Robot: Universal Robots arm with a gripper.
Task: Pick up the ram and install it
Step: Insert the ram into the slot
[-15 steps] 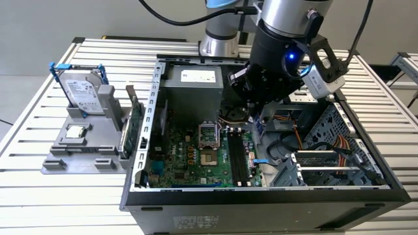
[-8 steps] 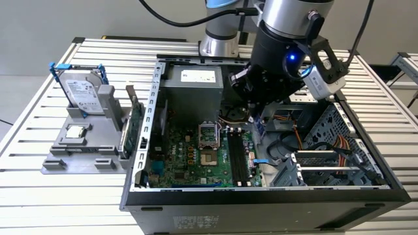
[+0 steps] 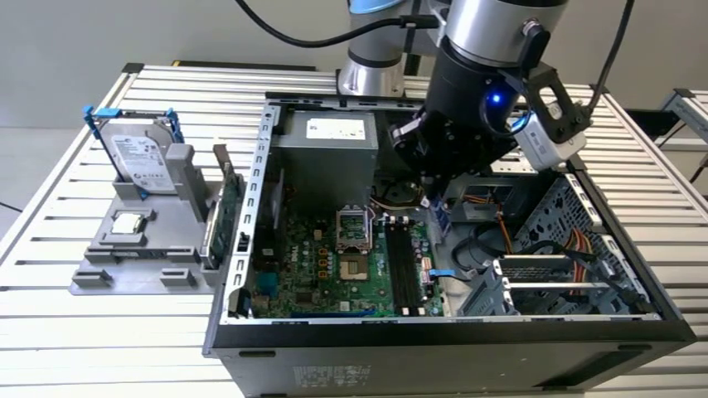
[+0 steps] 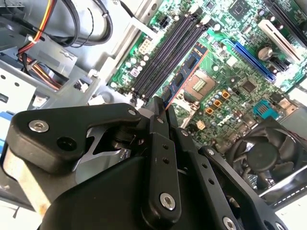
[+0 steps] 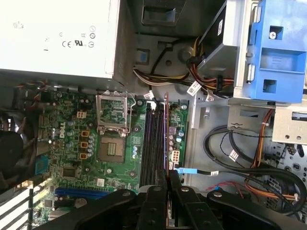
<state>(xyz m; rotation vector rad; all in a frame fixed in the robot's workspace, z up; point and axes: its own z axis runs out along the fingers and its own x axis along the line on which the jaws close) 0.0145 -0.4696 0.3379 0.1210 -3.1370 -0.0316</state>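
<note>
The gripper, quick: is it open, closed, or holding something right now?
Gripper: closed, with the jaws clamped on the ram, a thin stick held over the motherboard.

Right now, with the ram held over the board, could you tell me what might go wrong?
1. The ram, gripped in the jaws, hangs over closely spaced memory slots; slightly off, it could land between them.
2. The blue-tagged cable lies beside the slots and might snag.

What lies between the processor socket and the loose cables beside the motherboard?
The black memory slots, as the first wrist view shows; the tool holds the ram over that stretch.
</note>
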